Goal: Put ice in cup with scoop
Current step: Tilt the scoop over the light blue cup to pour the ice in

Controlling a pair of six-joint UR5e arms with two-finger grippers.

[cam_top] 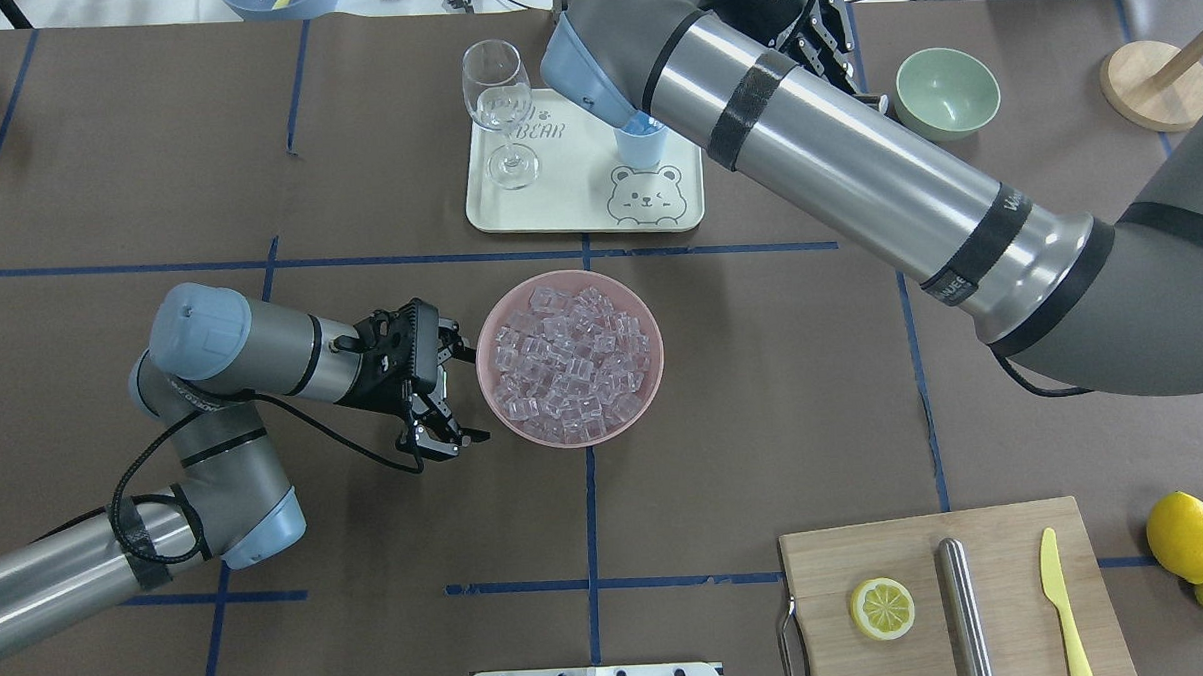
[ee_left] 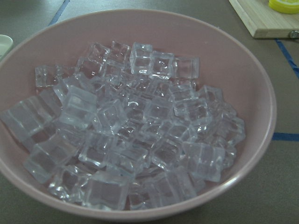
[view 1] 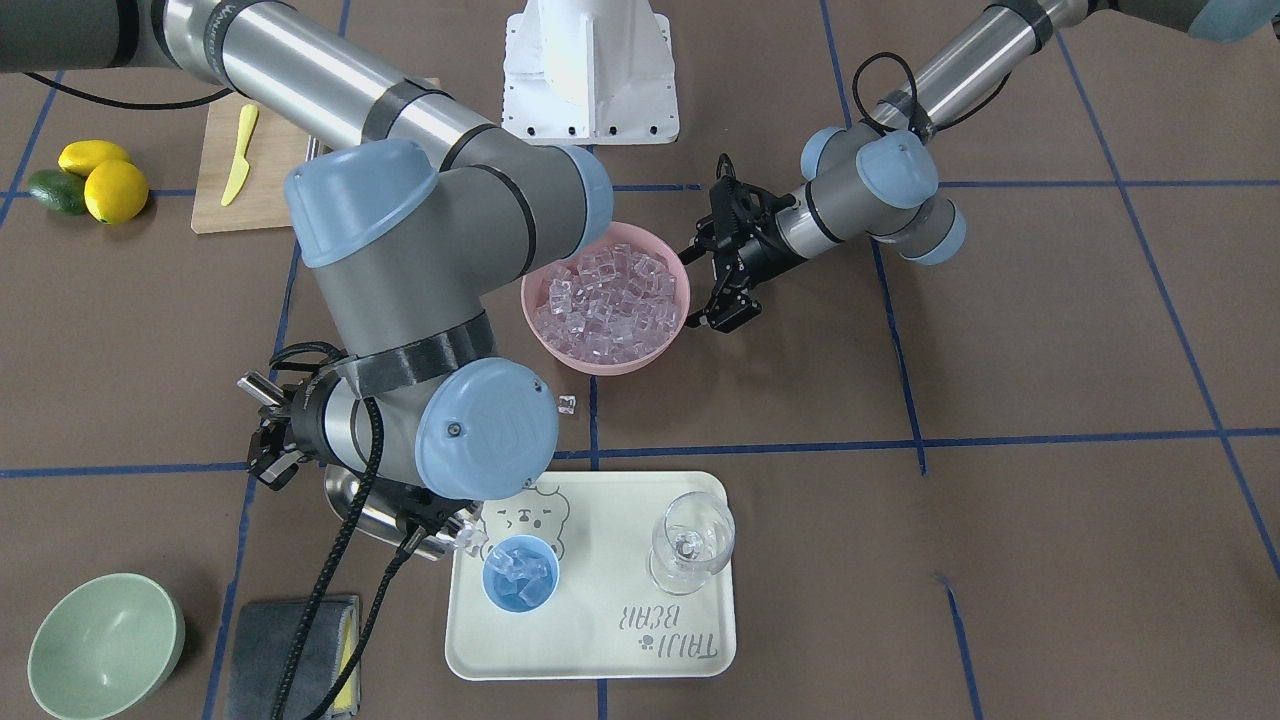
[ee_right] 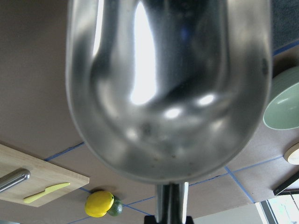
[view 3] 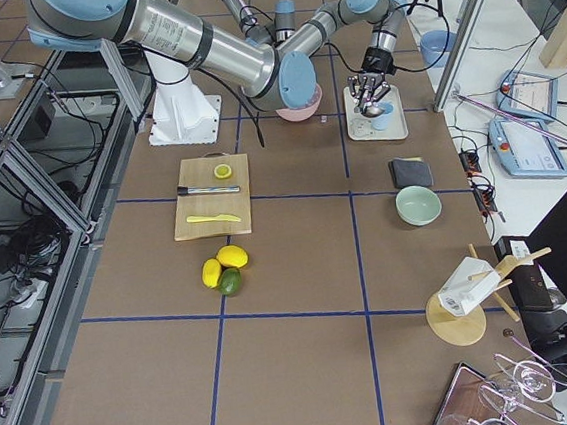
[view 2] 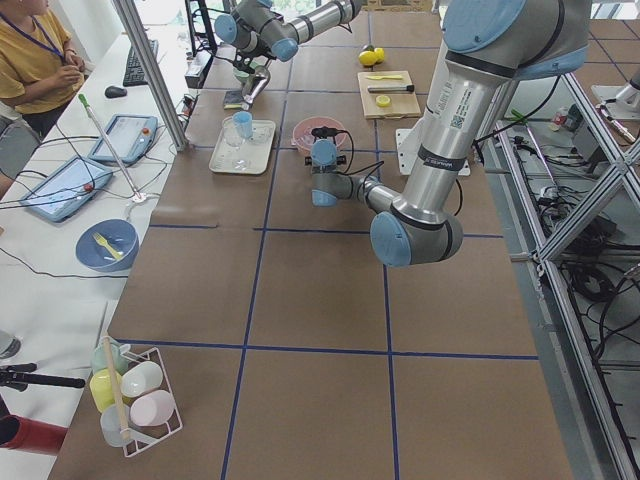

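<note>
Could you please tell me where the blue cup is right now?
In the front-facing view, the cup stands on the tray's left half, left of the glass, beside the scoop.

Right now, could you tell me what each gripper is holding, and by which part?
The right gripper holds the scoop by its handle; the left gripper is empty.

Lighting: bright, even, from overhead; shadows faint and soft. Glare: broad white streak on scoop (ee_right: 140,60), close and blurred. Small highlights on ice (ee_left: 140,60). Side views slightly soft.
</note>
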